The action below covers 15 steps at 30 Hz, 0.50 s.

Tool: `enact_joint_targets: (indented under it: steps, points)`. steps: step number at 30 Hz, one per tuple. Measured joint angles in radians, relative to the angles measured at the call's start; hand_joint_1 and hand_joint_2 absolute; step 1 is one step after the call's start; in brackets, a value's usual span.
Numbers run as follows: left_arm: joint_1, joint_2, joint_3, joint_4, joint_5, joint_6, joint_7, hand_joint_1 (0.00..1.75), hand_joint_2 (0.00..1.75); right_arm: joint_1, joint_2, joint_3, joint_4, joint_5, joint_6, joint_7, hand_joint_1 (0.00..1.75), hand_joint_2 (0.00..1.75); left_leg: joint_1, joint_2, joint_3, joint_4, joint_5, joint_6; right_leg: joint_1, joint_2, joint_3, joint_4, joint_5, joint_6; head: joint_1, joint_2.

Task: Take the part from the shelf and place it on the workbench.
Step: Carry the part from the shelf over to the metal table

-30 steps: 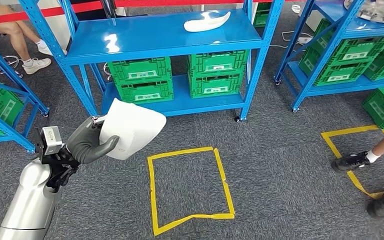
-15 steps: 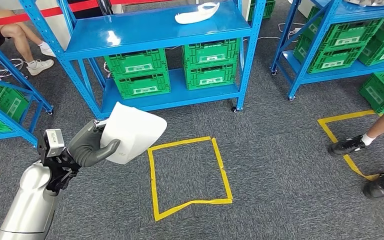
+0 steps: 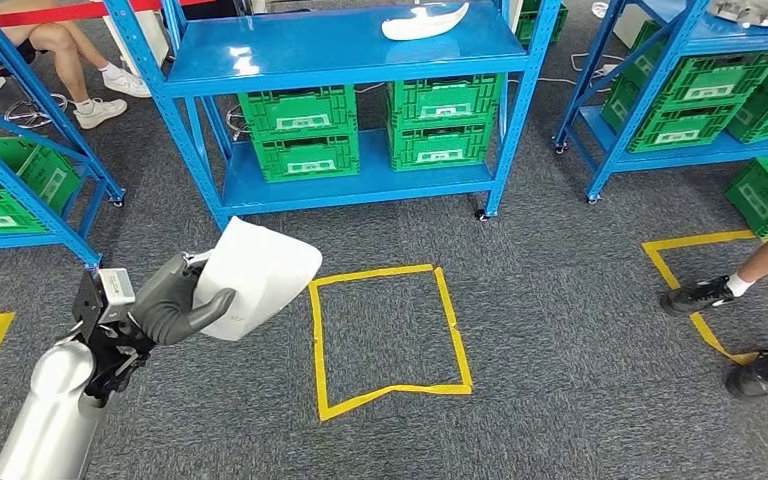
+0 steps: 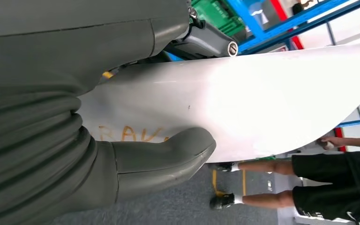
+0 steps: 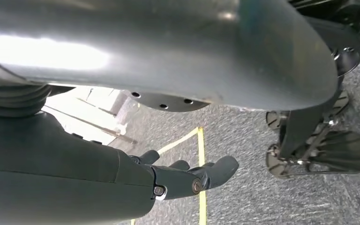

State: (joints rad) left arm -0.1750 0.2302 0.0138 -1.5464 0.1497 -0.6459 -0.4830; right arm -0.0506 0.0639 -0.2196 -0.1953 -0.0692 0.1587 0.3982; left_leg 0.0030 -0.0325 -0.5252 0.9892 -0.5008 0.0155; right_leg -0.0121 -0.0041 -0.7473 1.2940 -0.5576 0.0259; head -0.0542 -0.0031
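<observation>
The white part is gripped in the left hand, held above the floor beside the yellow square. The whole scene has shifted since a second ago, so the camera is judged turning; the shelf lies ahead. The right hand hangs empty, fingers loosely extended.

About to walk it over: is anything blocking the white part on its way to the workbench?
Can't judge fully: no workbench is in these views. The left hand holds the white part over grey carpet; nearby are a blue shelf ahead and a person's feet to the right.
</observation>
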Motion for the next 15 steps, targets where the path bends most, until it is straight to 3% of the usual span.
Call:
enact_joint_targets:
  steps: [2, 4, 6, 8, 10, 12, 13, 14, 15]
  points:
    - [0.019, -0.003, 0.000, -0.005, -0.007, 0.000, 0.000, 1.75, 1.75, 0.001, 0.000, 0.003, 0.000, 0.004, 0.000, 0.000, 0.00, 0.00, 0.003, -0.016, -0.013, 0.015, 0.000, -0.006, -0.003, 0.017, 0.078, -0.116, 0.044, -0.002, 0.000, 0.000]
    - [0.033, -0.003, 0.001, -0.009, -0.012, 0.004, -0.006, 1.75, 1.75, 0.002, 0.000, 0.007, 0.000, 0.010, 0.000, -0.002, 0.00, 0.00, 0.003, -0.031, -0.029, 0.029, -0.001, -0.015, -0.008, 0.053, 0.145, -0.230, 0.066, -0.007, 0.000, 0.000]
    - [0.042, -0.001, 0.004, -0.010, -0.015, 0.008, -0.013, 1.75, 1.75, 0.007, 0.000, 0.015, 0.001, 0.018, 0.000, -0.006, 0.00, 0.00, 0.004, -0.047, -0.040, 0.034, 0.002, -0.029, -0.006, 0.063, 0.157, -0.253, 0.060, -0.018, 0.000, 0.000]
    - [0.053, 0.002, 0.013, -0.012, -0.015, 0.009, -0.017, 1.75, 1.75, 0.009, 0.000, 0.024, 0.001, 0.029, 0.000, -0.001, 0.00, 0.00, 0.006, -0.056, -0.047, 0.033, 0.005, -0.043, -0.005, 0.040, 0.158, -0.258, 0.066, -0.033, 0.000, 0.000]
    - [0.066, 0.005, 0.026, -0.020, -0.014, 0.010, -0.018, 1.75, 1.75, 0.008, 0.002, 0.033, 0.001, 0.038, 0.000, 0.004, 0.00, 0.00, 0.005, -0.024, -0.068, 0.072, -0.022, -0.053, -0.008, 0.018, 0.160, -0.266, 0.071, -0.046, -0.004, 0.000]
    - [0.078, 0.006, 0.037, -0.034, -0.013, 0.011, -0.014, 1.75, 1.75, 0.009, 0.002, 0.043, 0.001, 0.047, 0.000, 0.002, 0.00, 0.00, 0.006, 0.014, -0.120, 0.189, -0.084, -0.061, -0.006, -0.007, 0.159, -0.269, 0.072, -0.053, -0.008, 0.000]
    - [0.089, 0.005, 0.043, -0.043, -0.013, 0.012, -0.011, 1.75, 1.75, 0.009, 0.002, 0.048, 0.001, 0.051, 0.000, 0.002, 0.00, 0.00, 0.007, 0.021, -0.149, 0.255, -0.112, -0.064, -0.006, -0.019, 0.158, -0.268, 0.072, -0.054, -0.009, 0.000]
    - [0.102, 0.003, 0.049, -0.053, -0.013, 0.012, -0.006, 1.75, 1.75, 0.010, 0.002, 0.052, 0.001, 0.054, 0.000, 0.002, 0.00, 0.00, 0.008, 0.023, -0.166, 0.298, -0.125, -0.066, -0.005, -0.031, 0.157, -0.268, 0.072, -0.055, -0.009, 0.000]
    - [0.116, 0.001, 0.054, -0.065, -0.015, 0.013, -0.001, 1.75, 1.75, 0.010, 0.002, 0.056, 0.001, 0.056, 0.000, 0.003, 0.00, 0.00, 0.008, 0.026, -0.165, 0.304, -0.118, -0.067, -0.005, -0.043, 0.157, -0.267, 0.072, -0.055, -0.009, 0.000]
